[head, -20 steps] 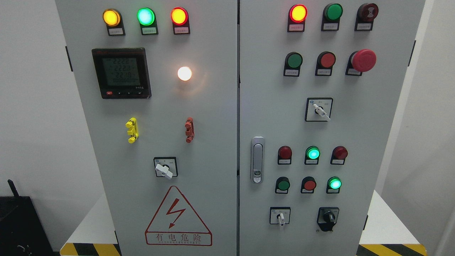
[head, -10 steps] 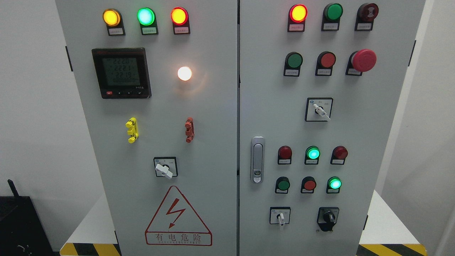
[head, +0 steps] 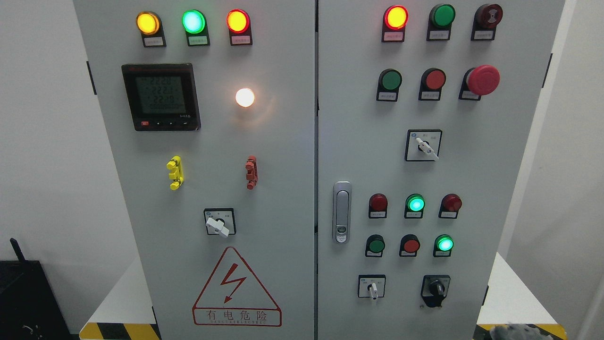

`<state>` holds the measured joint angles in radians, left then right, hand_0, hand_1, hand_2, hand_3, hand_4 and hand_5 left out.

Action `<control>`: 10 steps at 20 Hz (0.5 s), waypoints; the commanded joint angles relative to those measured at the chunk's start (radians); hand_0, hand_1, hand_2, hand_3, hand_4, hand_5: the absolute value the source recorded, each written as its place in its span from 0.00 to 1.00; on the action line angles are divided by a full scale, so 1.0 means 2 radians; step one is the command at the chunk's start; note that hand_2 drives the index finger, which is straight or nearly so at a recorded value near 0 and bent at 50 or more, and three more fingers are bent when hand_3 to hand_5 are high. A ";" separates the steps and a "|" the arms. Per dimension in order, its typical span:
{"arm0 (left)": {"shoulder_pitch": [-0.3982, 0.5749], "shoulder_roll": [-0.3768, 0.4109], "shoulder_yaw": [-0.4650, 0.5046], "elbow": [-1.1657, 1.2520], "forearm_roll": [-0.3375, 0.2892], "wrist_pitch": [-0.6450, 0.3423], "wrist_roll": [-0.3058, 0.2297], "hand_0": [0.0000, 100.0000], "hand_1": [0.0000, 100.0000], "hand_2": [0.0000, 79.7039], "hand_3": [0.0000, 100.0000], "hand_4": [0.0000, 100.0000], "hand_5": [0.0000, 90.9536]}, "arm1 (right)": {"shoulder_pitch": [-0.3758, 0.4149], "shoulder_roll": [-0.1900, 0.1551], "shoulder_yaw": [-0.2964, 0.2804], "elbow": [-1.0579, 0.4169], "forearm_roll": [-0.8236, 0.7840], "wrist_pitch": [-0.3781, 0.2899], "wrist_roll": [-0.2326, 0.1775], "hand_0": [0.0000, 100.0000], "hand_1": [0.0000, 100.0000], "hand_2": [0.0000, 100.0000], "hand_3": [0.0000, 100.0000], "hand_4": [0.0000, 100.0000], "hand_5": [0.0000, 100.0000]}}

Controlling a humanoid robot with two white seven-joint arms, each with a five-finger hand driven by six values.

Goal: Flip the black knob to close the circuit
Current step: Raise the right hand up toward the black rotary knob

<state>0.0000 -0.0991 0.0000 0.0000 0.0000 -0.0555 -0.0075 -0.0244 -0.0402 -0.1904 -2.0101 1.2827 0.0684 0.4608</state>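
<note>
The black knob sits low on the right door of the cabinet, and a grey blurred shape now shows at the bottom edge, below and right of the knob. I judge it is the right hand, but I cannot tell how it is held. The left hand is not visible. The knob is mounted on a grey plate, its pointer standing roughly upright, just right of a white selector switch and below a lit green lamp. Nothing touches the knob, so the flip is not yet done
</note>
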 commanded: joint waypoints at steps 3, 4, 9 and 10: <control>0.017 0.000 0.005 -0.017 0.004 0.000 0.000 0.00 0.00 0.00 0.05 0.03 0.00 | -0.022 -0.001 0.054 0.042 0.017 0.046 -0.018 0.00 0.00 0.89 1.00 0.83 0.88; 0.017 0.000 0.005 -0.017 0.004 0.000 0.000 0.00 0.00 0.00 0.05 0.03 0.00 | -0.025 0.000 0.062 0.046 0.017 0.053 -0.023 0.00 0.00 0.89 1.00 0.83 0.88; 0.017 0.000 0.005 -0.017 0.004 0.000 0.000 0.00 0.00 0.00 0.05 0.03 0.00 | -0.034 0.001 0.087 0.065 0.017 0.079 -0.029 0.00 0.00 0.89 1.00 0.83 0.88; 0.017 0.000 0.005 -0.017 0.004 0.000 0.000 0.00 0.00 0.00 0.05 0.03 0.00 | -0.035 0.001 0.087 0.069 0.017 0.079 -0.029 0.00 0.00 0.89 1.00 0.83 0.87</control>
<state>0.0000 -0.0993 0.0000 0.0000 0.0000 -0.0555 -0.0074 -0.0726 -0.0401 -0.1002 -1.9472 1.3120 0.2076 0.4062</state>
